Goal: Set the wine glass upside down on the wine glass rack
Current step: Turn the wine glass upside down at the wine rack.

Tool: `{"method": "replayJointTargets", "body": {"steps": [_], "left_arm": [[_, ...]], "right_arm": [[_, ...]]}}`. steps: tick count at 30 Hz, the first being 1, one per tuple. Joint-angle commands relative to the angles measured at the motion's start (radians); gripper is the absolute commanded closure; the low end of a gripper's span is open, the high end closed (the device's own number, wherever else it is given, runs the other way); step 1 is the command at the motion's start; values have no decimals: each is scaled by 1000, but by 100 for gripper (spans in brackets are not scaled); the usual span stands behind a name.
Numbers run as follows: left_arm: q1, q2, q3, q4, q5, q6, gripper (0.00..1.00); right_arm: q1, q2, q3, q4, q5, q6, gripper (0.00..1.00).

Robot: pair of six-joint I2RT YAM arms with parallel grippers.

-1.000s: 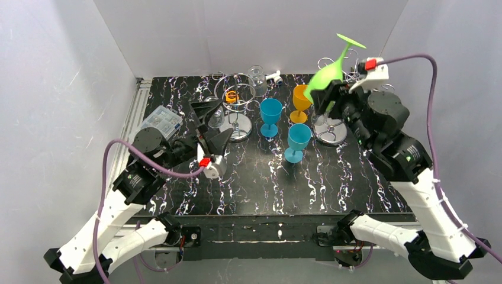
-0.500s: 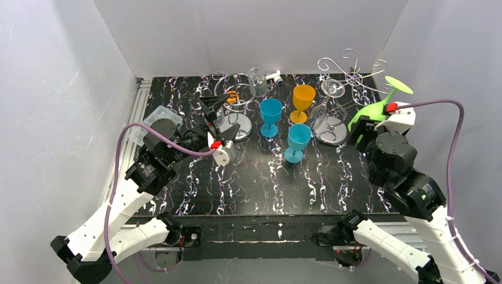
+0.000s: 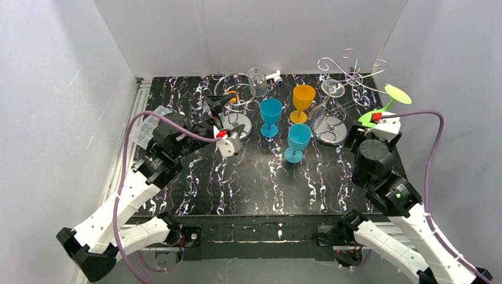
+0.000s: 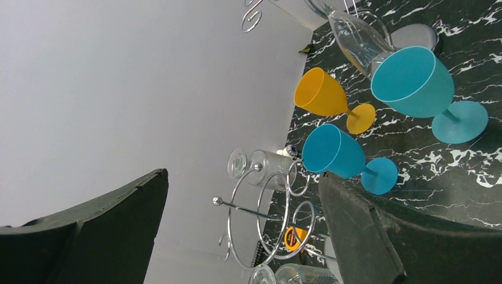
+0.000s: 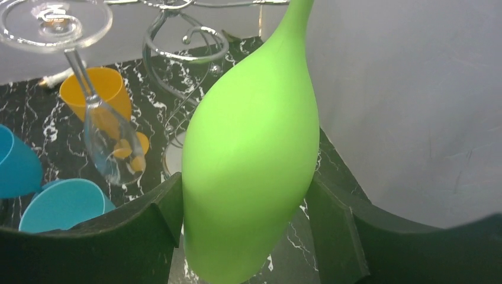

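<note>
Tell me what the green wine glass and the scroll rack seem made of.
The green wine glass: likely matte plastic, opaque lime, soft sheen, nothing shows through. The wine glass rack: likely polished metal wire, perhaps chromed steel; thin silver curls with bright glints.

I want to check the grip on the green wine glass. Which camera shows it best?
The right wrist view: the green wine glass fills the frame, its bowl held in the right gripper. The top view shows only its foot, stem and part of the bowl, small; the left wrist view misses it.
</note>
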Motion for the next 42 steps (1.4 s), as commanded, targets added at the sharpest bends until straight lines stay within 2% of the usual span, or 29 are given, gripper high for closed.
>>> {"method": "replayJointTargets", "body": {"steps": [1,5,9,12,17,20,25,42], "left_arm": [[18,8,18,38,43,-34,2],[32,11,13,40,57,-34,2],[37,17,23,40,59,-33,2],[37,19,35,31,58,-32,2],[38,19,51,-4,61,-8,2],[37,26,73,-31,65,3,2],[38,46,109,-77,75,6,2],[38,46,77,-51,69,46,2]], "right_arm": [[-2,35,-55,167,86,-29,51],[-9,43,-110,238,126,-67,52],[-65,49,-157,296,101,-73,54],[-162,58,-178,310,26,-54,56],[-420,102,-202,316,-192,4,56],[-503,121,-204,345,-305,23,56],[-515,140,-207,398,-383,20,57],[-513,133,-322,609,-592,-96,65]]}}
